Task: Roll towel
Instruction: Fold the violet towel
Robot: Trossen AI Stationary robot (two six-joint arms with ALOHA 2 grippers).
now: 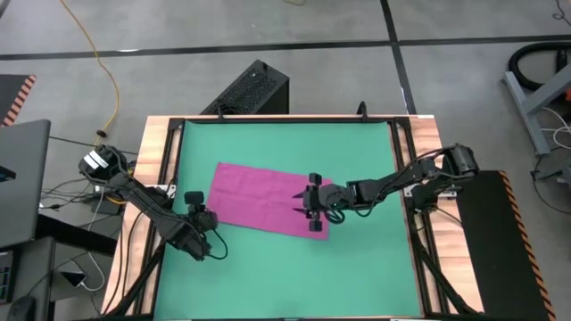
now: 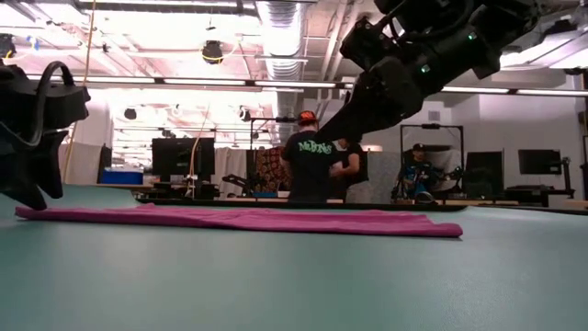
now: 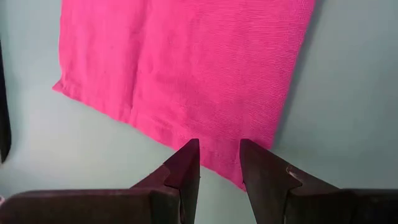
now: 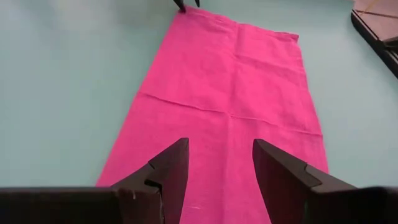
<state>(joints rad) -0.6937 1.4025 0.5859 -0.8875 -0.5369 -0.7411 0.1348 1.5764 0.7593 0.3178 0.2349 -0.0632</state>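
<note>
Towel is spread flat at the centre of the mat. Left gripper, narrowly parted, is poised at its left end; right gripper, wider and empty, over its right end. A pinch from one end only could bunch the cloth.

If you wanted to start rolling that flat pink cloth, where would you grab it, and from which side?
Probably by a short end. The magenta-purple soft cloth towel lies flat as a long rectangle on the green mat, so a roll would start at one end. The right gripper hovers open above the right-hand end; coming down from above to pinch that edge looks best. The left gripper waits open at the opposite end.
</note>
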